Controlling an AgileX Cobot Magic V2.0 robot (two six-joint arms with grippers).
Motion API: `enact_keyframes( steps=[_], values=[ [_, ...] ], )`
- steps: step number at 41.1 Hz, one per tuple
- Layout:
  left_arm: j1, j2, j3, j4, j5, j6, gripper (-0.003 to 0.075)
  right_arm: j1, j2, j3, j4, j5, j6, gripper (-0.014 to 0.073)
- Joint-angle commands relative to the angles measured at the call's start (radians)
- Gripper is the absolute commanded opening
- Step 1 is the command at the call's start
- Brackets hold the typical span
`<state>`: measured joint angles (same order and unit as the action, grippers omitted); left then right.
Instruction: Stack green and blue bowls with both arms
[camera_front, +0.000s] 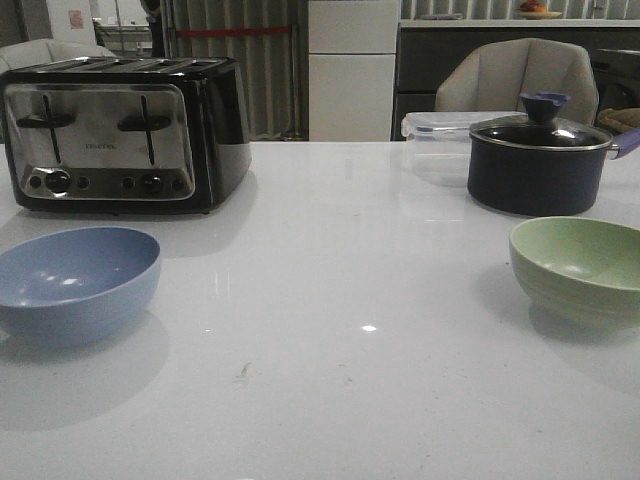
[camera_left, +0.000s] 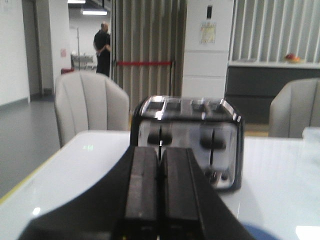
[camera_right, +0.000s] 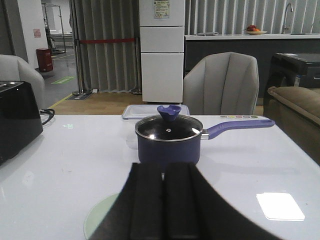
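Note:
The slate blue bowl (camera_front: 75, 282) stands upright on the white table at the left, in front of the toaster. The pale green bowl (camera_front: 580, 267) stands upright at the right, in front of the dark pot. Neither arm shows in the front view. In the left wrist view my left gripper (camera_left: 160, 152) is shut with nothing between its fingers, pointing at the toaster; a sliver of the blue bowl (camera_left: 262, 233) shows beside it. My right gripper (camera_right: 164, 167) is shut and empty above the green bowl's rim (camera_right: 100, 217), facing the pot.
A chrome and black toaster (camera_front: 120, 130) stands at the back left. A dark lidded pot (camera_front: 540, 160) with a purple handle sits at the back right, a clear plastic container (camera_front: 435, 140) beside it. Chairs stand beyond the table's far edge.

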<state>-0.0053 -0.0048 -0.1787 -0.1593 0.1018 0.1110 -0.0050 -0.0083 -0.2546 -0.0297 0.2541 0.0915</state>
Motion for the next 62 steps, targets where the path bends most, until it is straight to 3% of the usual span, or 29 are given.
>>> enact_keyframes(
  steps=[1, 15, 32, 41, 45, 48, 52, 55, 57, 62],
  values=[
    [0.001, 0.04, -0.149, -0.004, 0.017, -0.005, 0.0098, -0.005, 0.059, -0.131, -0.008, 0.054, -0.006, 0.0045],
    [0.001, 0.333, -0.449, -0.004, 0.406, -0.005, 0.0098, -0.005, 0.343, -0.397, -0.008, 0.456, -0.006, 0.0045],
    [0.001, 0.522, -0.454, -0.004, 0.602, -0.005, 0.0098, -0.005, 0.499, -0.394, -0.01, 0.57, -0.006, 0.0045],
    [0.001, 0.533, -0.454, -0.004, 0.593, -0.005, 0.0098, -0.005, 0.503, -0.394, -0.019, 0.586, -0.006, 0.0049],
    [0.001, 0.533, -0.454, -0.004, 0.595, -0.005, 0.0099, -0.005, 0.503, -0.394, -0.035, 0.604, -0.007, 0.0123],
    [0.001, 0.533, -0.454, -0.006, 0.595, -0.007, 0.0104, -0.005, 0.503, -0.394, -0.039, 0.62, -0.007, 0.0271],
    [0.001, 0.533, -0.454, -0.006, 0.595, -0.007, 0.0181, -0.005, 0.503, -0.394, -0.039, 0.623, -0.007, 0.0479],
    [0.001, 0.533, -0.454, -0.006, 0.593, -0.007, 0.0306, -0.005, 0.503, -0.394, -0.039, 0.623, -0.007, 0.0563],
    [0.001, 0.533, -0.454, -0.006, 0.593, -0.007, 0.0419, -0.005, 0.503, -0.394, -0.039, 0.623, -0.007, 0.0581],
    [0.001, 0.533, -0.454, -0.006, 0.593, -0.007, 0.0561, -0.005, 0.503, -0.394, -0.039, 0.622, -0.007, 0.0576]
  ],
)
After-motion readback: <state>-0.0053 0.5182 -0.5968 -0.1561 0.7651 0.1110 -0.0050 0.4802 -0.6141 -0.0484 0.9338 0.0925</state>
